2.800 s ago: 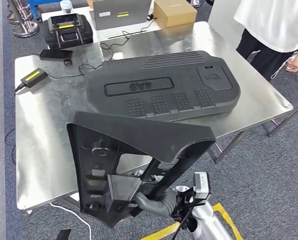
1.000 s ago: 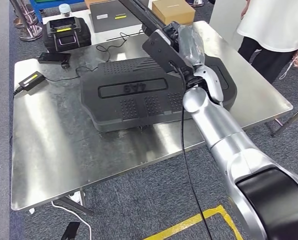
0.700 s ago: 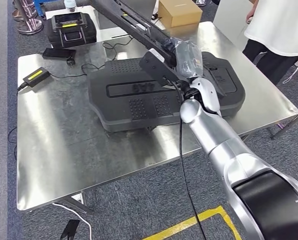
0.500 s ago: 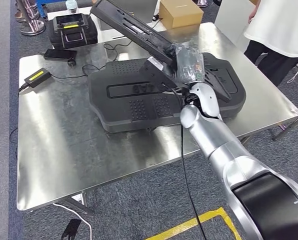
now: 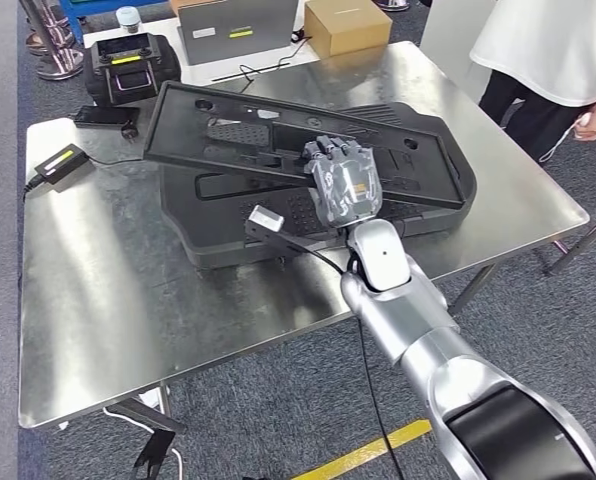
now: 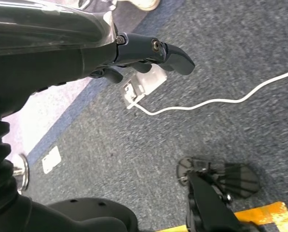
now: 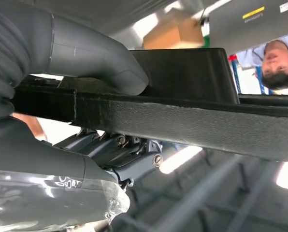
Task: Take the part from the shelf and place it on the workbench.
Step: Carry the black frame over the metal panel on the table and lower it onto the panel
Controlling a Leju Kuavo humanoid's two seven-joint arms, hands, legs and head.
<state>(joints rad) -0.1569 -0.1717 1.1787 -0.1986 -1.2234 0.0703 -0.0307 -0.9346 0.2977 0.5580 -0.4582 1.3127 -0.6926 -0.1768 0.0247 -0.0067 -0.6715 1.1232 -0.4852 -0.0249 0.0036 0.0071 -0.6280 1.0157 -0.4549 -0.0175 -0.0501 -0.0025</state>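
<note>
The part (image 5: 280,135), a long flat black plastic panel with its ribbed underside turned up, is held by the right hand (image 5: 344,185) along its near edge. In the right wrist view the thick grey thumb (image 7: 98,58) is seen pressed on one face of the panel edge (image 7: 179,121) while the darker fingers (image 7: 117,150) are curled against the other face, so the panel is clamped between them. Beyond the right hand the part extends over a second, larger black moulded cover (image 5: 227,225) that lies flat on the metal workbench (image 5: 91,270); the part is tilted, and whether its far edge touches the cover cannot be told. A small wrist camera unit (image 5: 265,220) is seen just beside the right hand, over the cover's near rim. Past the part from the hand, a black case (image 5: 129,60), a laptop (image 5: 234,25) and a cardboard box (image 5: 348,22) are set at the far side. A person in a white top (image 5: 559,45) stands beyond the workbench corner, well apart from the hand. The left hand (image 6: 128,53) hangs above grey carpet with its fingers loosely extended and nothing held; a white cable (image 6: 223,99) lies on the floor below it.
</note>
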